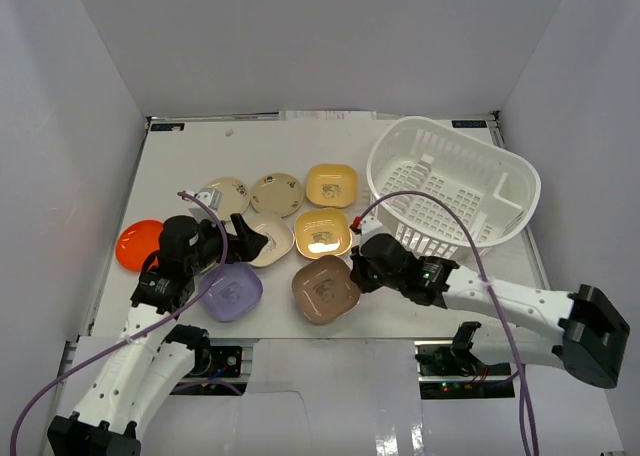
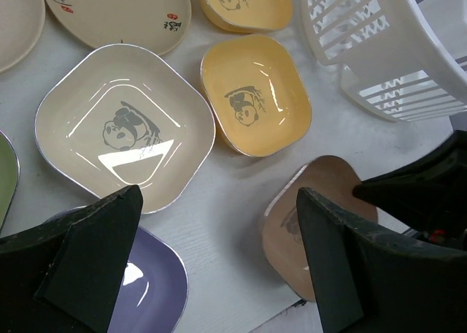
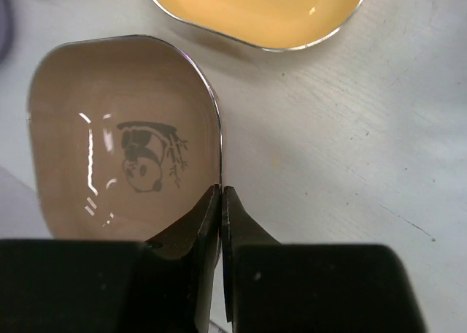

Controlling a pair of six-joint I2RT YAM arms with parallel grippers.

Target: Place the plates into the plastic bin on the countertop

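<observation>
A brown plate [image 1: 325, 288] [image 3: 124, 150] with a panda print is held up over the front of the countertop [image 1: 200, 151]. My right gripper [image 1: 358, 274] [image 3: 220, 190] is shut on its right rim, one finger inside the plate and one outside. The left gripper [image 1: 243, 244] [image 2: 219, 194] hangs open over bare table, with the purple plate [image 2: 146, 289], the cream square plate [image 2: 124, 128] and the brown plate [image 2: 314, 201] around it, holding nothing. The white plastic bin [image 1: 455, 181] stands at the back right with no plates in it.
Two yellow plates [image 1: 331, 184] [image 1: 323, 231], a tan round plate [image 1: 276, 193] and a cream round one [image 1: 228, 194] lie mid-table. An orange plate [image 1: 137, 243] sits far left. A green plate's edge [image 2: 6, 172] shows beside the cream one. White walls close in the table.
</observation>
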